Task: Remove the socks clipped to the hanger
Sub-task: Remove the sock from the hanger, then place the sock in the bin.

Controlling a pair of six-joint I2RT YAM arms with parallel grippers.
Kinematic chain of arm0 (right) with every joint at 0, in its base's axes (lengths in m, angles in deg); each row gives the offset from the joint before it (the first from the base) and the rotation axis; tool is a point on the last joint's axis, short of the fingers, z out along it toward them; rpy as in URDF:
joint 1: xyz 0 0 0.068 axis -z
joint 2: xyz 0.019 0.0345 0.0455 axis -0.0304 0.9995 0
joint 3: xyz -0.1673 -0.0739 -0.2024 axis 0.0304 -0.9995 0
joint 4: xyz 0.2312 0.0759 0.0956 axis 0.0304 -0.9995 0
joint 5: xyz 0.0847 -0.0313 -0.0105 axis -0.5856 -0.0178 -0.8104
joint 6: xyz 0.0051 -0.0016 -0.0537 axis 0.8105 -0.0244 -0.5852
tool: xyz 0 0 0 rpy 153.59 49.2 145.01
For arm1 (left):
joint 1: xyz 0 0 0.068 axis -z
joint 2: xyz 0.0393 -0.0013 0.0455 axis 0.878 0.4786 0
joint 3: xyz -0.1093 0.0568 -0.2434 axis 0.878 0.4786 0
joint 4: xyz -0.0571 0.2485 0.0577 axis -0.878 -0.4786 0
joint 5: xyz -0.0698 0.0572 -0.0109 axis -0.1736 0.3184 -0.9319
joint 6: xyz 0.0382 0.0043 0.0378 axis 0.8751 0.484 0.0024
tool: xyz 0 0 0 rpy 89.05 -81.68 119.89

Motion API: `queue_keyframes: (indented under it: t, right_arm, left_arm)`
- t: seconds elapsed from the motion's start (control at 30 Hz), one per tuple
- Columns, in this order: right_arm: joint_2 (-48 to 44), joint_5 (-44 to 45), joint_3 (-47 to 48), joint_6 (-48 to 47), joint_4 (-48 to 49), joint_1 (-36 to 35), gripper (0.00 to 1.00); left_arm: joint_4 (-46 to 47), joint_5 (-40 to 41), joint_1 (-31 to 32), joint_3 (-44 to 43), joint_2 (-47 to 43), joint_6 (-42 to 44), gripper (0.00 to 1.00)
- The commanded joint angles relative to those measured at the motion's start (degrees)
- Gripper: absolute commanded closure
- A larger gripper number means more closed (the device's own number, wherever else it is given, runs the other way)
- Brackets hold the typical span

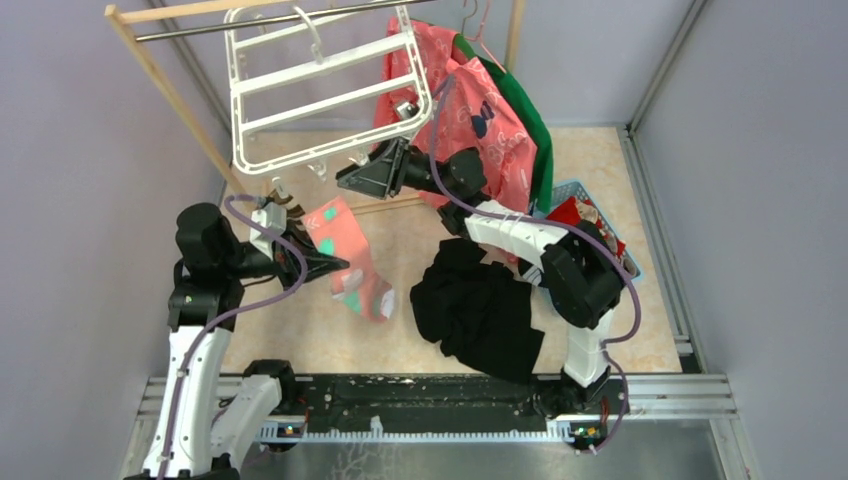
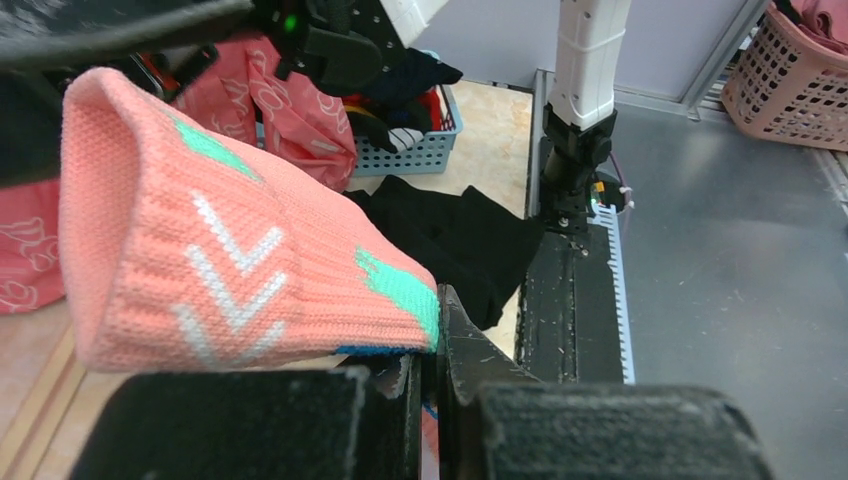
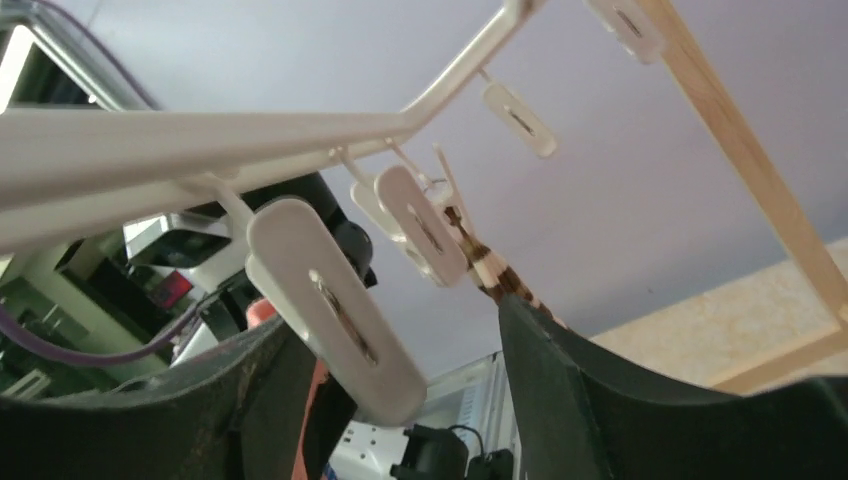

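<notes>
Top external view: the white drying-rack hanger [image 1: 325, 64] hangs tilted from the rail, nearly stripped. I read the task as late but unfinished. The blue basket [image 2: 420, 155] already holds red and dark socks, which I take as removed ones.

One coral sock [image 1: 352, 262], with green patches and white chevrons, hangs below the hanger's near edge. I see a gap between it and the clips, so I judge it unclipped. The left gripper [image 1: 325, 265] is clamped on it; the left wrist view shows the jaws pinched together on the knit at the sock's lower edge. It still needs dropping off.

One brown-and-cream striped sock [image 3: 495, 275] is left, pinched in a clip at the hanger's near-left corner.

The right gripper [image 3: 395, 320] is up under that edge, jaws apart. An empty white clip [image 3: 330, 310] sits between them. The striped sock lies just beyond the far finger, not yet between the jaws.
</notes>
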Motion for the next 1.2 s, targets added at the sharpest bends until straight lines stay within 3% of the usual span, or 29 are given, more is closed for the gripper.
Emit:
queue_keyframes:
  t: [0.0, 0.17, 0.5, 0.73, 0.97, 1.17]
  right_arm:
    - [-8.0, -1.0, -5.6, -4.9, -2.7, 1.7, 0.29]
    - [-13.5, -0.7, -15.0, -8.9, -3.9, 3.9, 0.18]
    - [-27.0, -3.7, -33.2, -24.0, -11.5, 9.2, 0.17]
    - [-29.7, -9.0, -32.5, -28.3, -12.6, 8.5, 0.17]
    - [-28.0, -10.4, -27.8, -34.5, -15.1, 1.9, 0.18]
    - [-26.2, -11.8, -25.9, -35.4, -14.7, -1.2, 0.27]
  left_arm:
    - [-2.2, 0.4, -0.2, -4.3, 0.3, 3.2, 0.97]
    - [0.5, 1.6, -0.1, -5.3, 1.7, 0.6, 0.98]
    - [16.0, 1.2, 0.5, -3.7, 4.1, -15.8, 1.00]
    - [23.5, 2.9, 3.2, -2.0, 5.6, -23.7, 1.00]
    - [33.6, 2.4, 5.2, -0.7, 7.7, -35.0, 1.00]
    - [45.8, 2.7, 6.2, 2.4, 8.4, -45.4, 1.00]
